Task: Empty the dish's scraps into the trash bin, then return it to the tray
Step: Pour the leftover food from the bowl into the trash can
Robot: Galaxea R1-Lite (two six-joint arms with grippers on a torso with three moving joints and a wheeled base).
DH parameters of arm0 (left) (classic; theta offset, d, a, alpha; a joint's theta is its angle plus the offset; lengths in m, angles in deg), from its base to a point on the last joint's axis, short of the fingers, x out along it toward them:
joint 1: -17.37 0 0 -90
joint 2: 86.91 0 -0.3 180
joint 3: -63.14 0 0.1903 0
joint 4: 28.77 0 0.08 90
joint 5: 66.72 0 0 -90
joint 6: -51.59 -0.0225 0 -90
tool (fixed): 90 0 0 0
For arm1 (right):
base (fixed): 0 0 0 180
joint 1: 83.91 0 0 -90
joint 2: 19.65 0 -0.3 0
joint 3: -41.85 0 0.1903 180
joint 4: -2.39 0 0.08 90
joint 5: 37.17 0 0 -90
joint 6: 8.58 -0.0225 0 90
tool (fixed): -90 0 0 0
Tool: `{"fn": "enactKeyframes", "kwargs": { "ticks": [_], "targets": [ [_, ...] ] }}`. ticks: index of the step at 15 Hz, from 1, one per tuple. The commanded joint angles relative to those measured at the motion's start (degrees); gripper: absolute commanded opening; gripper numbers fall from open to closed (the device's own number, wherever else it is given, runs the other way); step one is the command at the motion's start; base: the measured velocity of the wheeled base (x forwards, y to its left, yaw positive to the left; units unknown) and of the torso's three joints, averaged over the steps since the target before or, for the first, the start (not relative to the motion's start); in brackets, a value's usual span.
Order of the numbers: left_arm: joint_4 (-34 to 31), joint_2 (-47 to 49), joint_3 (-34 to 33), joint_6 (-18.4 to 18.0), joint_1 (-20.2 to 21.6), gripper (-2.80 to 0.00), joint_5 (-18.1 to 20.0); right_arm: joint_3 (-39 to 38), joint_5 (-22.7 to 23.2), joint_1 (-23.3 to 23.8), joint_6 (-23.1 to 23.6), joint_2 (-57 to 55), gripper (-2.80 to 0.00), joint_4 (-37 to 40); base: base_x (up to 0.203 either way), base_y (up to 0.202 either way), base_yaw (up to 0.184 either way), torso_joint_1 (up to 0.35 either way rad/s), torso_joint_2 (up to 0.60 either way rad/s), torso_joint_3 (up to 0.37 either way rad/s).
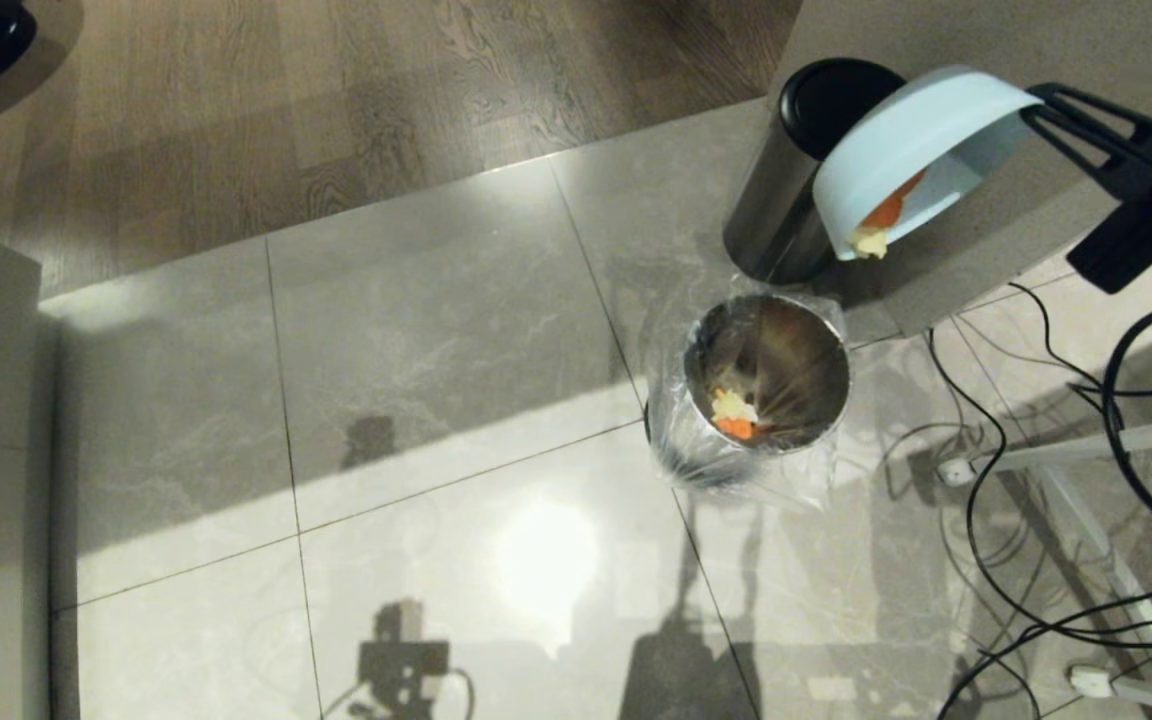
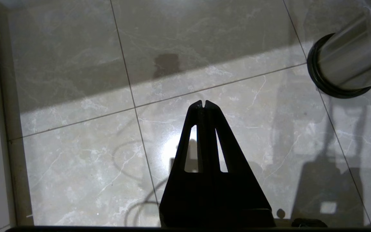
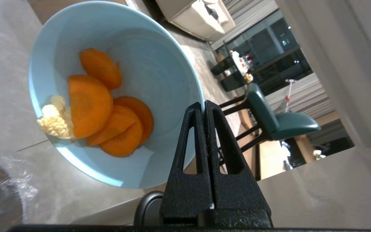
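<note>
The floor is glossy grey marble-look tile (image 1: 436, 330) with thin grout lines, catching a bright glare of light and long shadows; beyond the trash bin (image 1: 766, 375) it gives way to dark wood planking (image 1: 266, 90). The bin, a steel cylinder lined with a clear plastic bag, stands on the tile, with a yellow bit and an orange bit already lying inside it. Just behind the bin stands a second steel cylinder with a black lid (image 1: 806, 170). Black cables (image 1: 1036, 480) trail over the tile beside the bin.

The right gripper (image 3: 204, 104) has its jaws clamped on the rim of the dish (image 1: 921, 150), holding it tilted steeply above and slightly beyond the bin. The scraps (image 3: 105, 106), orange slices and a pale yellow chunk, sit crowded at the dish's lowered lip.

The left gripper (image 2: 204, 103) hangs over bare tile beside the bin, fingers pressed together and empty.
</note>
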Motion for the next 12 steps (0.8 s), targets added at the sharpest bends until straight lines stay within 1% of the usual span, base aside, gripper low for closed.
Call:
{"fn": "enactKeyframes", "kwargs": {
  "ticks": [1,5,10,12],
  "targets": [
    [0.0,0.1,0.0,0.0,0.0,-2.80,0.0,-0.1,0.3,0.0,0.4,0.6,-2.80,-0.5,0.000,0.000,0.000,0.000,0.00,0.000],
    [0.0,0.1,0.0,0.0,0.0,-2.80,0.0,-0.4,0.4,0.0,-0.3,1.7,-2.80,-2.2,0.000,0.000,0.000,0.000,0.00,0.000],
    [0.0,0.1,0.0,0.0,0.0,-2.80,0.0,0.6,0.4,0.0,-0.9,1.7,-2.80,-2.5,0.000,0.000,0.000,0.000,0.00,0.000],
    [0.0,0.0,0.0,0.0,0.0,-2.80,0.0,1.6,1.3,0.0,-0.9,1.5,-2.80,-2.5,0.000,0.000,0.000,0.000,0.00,0.000]
  ]
}}
